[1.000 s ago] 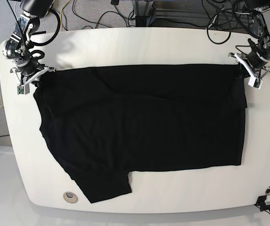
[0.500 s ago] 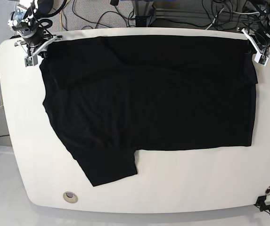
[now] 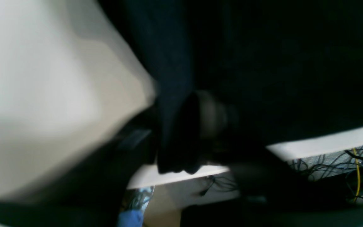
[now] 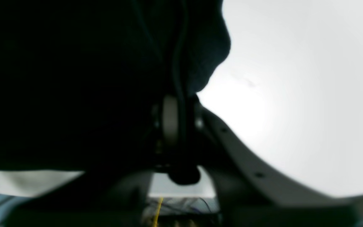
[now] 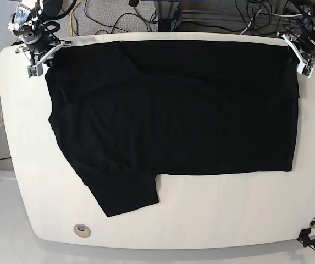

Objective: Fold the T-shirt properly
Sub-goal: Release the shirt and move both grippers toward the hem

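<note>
The T-shirt (image 5: 173, 110) lies spread out on the white bench (image 5: 228, 214) and covers most of it. Its top edge runs along the far edge of the bench, from one gripper to the other. Only the plain black side of the cloth shows; no print can be seen. One short sleeve (image 5: 125, 195) points toward the near edge of the bench, not far from the round hole (image 5: 82, 230) in the bench surface. The straight lower edge of the T-shirt lies well apart from the near edge of the bench.

The right gripper (image 5: 36, 52) is at the far corner of the T-shirt, on the left side of the base view. In the right wrist view its jaws are pressed together on a fold of the black cloth (image 4: 181, 94), with the bare bench beside it.

The left gripper (image 5: 300, 52) is at the other far corner of the T-shirt, on the right side of the base view. The left wrist view is blurred: dark cloth (image 3: 175, 126) hangs between the jaws, but I cannot tell whether they pinch it or stand a little apart.

Cables (image 5: 108, 16) lie on the floor behind the bench.
</note>
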Robot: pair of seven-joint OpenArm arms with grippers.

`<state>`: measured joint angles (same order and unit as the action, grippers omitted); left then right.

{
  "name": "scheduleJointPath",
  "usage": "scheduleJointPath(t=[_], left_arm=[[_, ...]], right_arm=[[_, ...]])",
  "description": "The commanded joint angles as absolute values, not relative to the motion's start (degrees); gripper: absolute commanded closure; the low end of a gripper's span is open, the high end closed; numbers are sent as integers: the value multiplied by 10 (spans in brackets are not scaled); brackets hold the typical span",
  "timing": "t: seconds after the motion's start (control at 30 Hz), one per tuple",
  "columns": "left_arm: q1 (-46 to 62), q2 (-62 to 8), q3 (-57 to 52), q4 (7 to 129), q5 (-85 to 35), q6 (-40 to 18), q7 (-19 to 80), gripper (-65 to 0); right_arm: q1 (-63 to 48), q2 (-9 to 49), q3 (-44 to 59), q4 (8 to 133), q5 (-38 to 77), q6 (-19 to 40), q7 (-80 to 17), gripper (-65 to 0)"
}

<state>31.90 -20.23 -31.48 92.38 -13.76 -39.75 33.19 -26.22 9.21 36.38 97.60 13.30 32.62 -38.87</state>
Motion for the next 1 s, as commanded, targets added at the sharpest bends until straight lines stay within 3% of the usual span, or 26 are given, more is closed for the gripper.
scheduleJointPath(t=[0.0, 0.03, 0.1, 0.2, 0.37, 0.6, 0.83, 0.97], left_arm=[[325, -208, -327, 949, -118, -400, 371, -355], [324, -208, -328, 961, -118, -400, 372, -390], [324, -208, -329, 976, -118, -400, 372, -394], [308, -218, -331, 1008, -118, -400, 385, -394], [262, -218, -366, 1060, -120, -400, 427, -394], [108, -219, -356, 1058, -117, -400, 468, -394], [-31, -217, -304, 928, -115, -400, 465, -393], [-102, -217, -271, 831, -81, -400, 413, -393]], right_arm=[[-265, 98, 368, 1011, 104, 319, -424, -186], [-264, 98, 368, 1024, 104, 320, -424, -243], [-262, 98, 368, 1050, 104, 320, -425, -331], [-262, 99, 368, 1094, 102, 320, -429, -400], [-219, 102, 368, 1127, 103, 320, -482, -404], [-89, 102, 335, 1093, 102, 320, -504, -404], [59, 103, 308, 964, 101, 318, -506, -404], [135, 124, 277, 857, 101, 317, -466, -402]])
